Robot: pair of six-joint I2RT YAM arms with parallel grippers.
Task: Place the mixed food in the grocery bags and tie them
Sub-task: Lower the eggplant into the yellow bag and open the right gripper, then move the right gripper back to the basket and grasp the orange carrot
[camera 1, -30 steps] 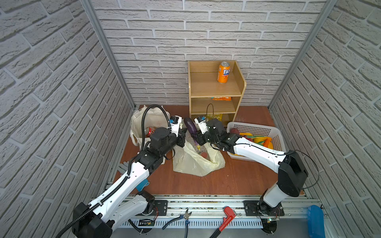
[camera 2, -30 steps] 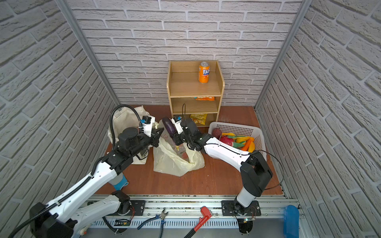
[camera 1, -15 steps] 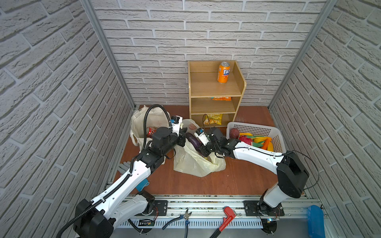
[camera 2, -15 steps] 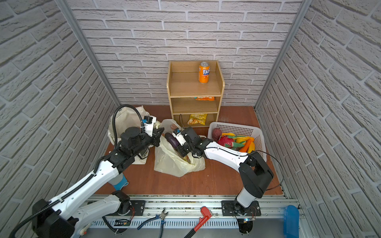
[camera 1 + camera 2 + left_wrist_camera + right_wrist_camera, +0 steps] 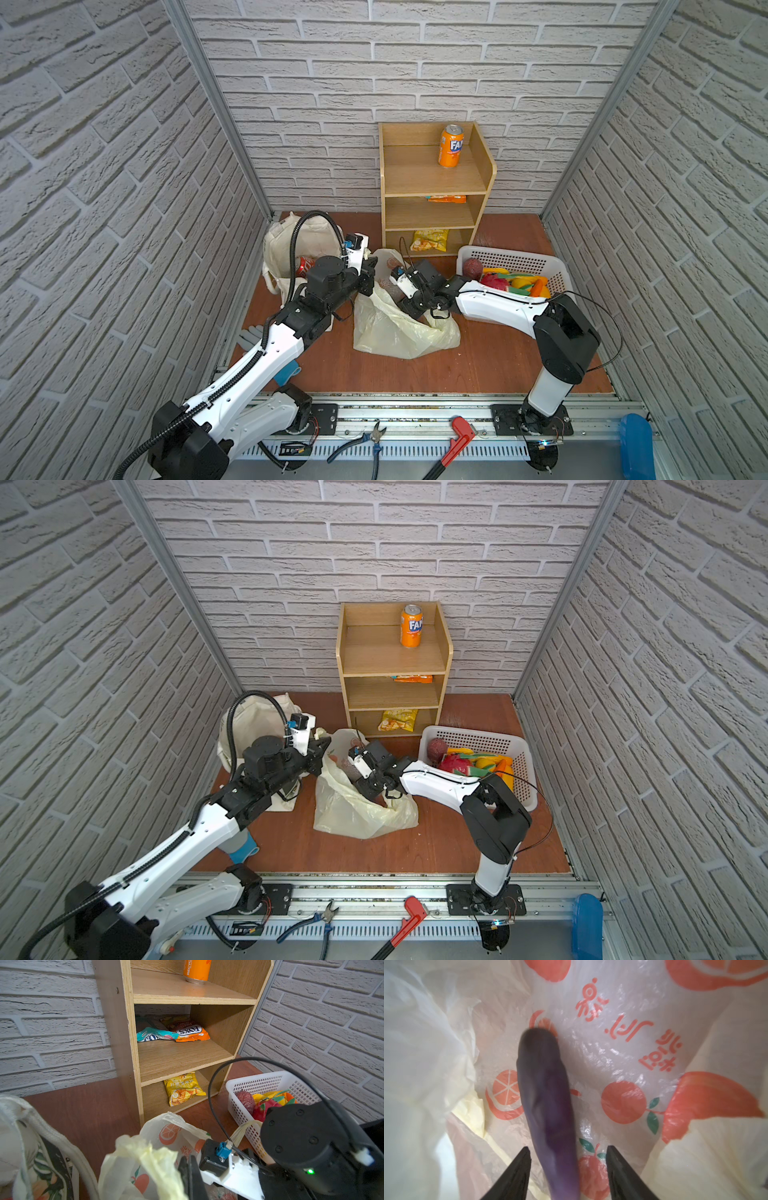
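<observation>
Low in the frame the right gripper [image 5: 568,1149] is open; the eggplant [image 5: 544,1084] lies loose in the bag [image 5: 623,1022]; the left gripper [image 5: 189,1176] pinches the bag's edge; a slip there could let the bag flop shut.

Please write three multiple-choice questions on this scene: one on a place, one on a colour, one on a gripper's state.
1. On which shelf of the wooden shelf unit does the orange can stand? A. middle B. top C. bottom
2. What colour is the snack packet on the bottom shelf? A. blue B. purple C. yellow
3. How is the right gripper inside the plastic bag? A. open, the aubergine between its jaws B. shut on the aubergine C. shut on the bag
Answers: B, the can is on the highest board; C, its wrapper is yellow; A, both fingers stand off the aubergine.
</observation>
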